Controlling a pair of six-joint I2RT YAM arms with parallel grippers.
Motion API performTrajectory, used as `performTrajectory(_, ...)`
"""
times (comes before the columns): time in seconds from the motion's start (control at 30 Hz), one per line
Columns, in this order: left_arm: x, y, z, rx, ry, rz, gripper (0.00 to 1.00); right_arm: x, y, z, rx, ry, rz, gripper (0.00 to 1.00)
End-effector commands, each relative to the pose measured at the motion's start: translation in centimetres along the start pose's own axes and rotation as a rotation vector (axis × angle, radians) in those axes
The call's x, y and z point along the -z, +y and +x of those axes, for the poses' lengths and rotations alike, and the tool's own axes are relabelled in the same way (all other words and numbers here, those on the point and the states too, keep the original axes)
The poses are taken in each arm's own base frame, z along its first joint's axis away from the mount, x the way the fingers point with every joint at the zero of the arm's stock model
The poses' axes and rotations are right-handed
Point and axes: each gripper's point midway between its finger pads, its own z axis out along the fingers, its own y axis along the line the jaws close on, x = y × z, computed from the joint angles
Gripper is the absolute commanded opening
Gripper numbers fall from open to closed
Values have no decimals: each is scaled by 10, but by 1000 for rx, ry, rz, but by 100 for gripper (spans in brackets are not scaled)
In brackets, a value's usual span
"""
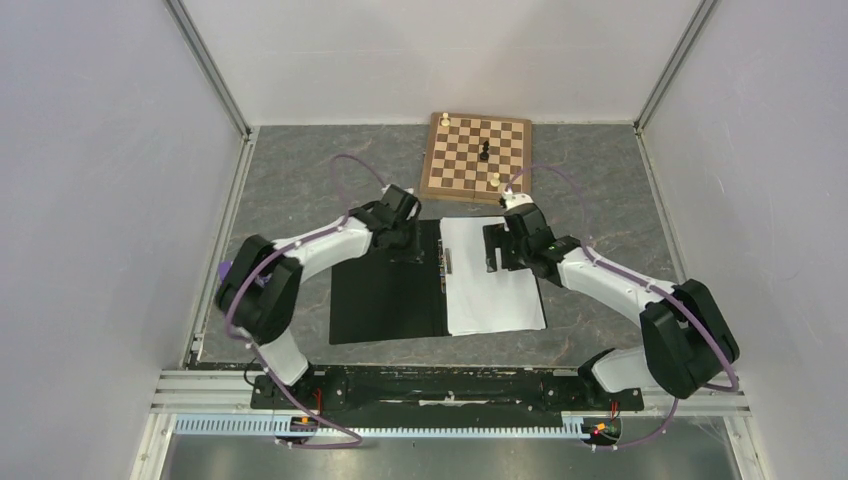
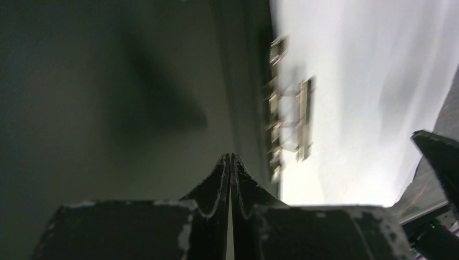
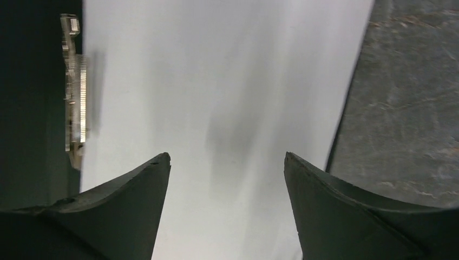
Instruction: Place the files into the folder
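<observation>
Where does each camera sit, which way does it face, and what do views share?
Top external: above and behind the bases, looking down on folder, files, chessboard; both arms show.
Left wrist: on the left arm, looking down at the folder's black inside; shut left end effector shows.
Right wrist: on the right arm, looking down at the files; open right end effector shows.
Shared: both wrist views catch the metal clip and files.

Grey stone-patterned tabletop (image 1: pixel 300 180), plain white walls (image 1: pixel 440 55) on three sides — metal corner posts (image 1: pixel 212 70)
</observation>
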Motion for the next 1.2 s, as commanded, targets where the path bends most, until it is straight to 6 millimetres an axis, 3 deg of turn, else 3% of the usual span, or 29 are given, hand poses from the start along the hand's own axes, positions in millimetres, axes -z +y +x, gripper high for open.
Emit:
performTrajectory(0.0, 37, 33, 8, 123, -108, -39, 8, 4, 42, -25, 34, -56, -58, 77)
performTrajectory(0.2, 58, 65, 46, 203, -136, -76, 4, -7, 92, -27, 109, -37, -93, 66)
performTrajectory(0.4, 61, 89, 68, 289, -151, -121, 2, -21, 119, -28, 149, -14, -85, 54)
performTrajectory(0.73, 56, 118, 77, 349, -168, -240, 2, -35, 129, -16, 162, 19, -85, 39)
performTrajectory(1.17, 49, 127, 74, 340, -161, -300, 2, -34, 133, -10, 154, 20, -106, 34)
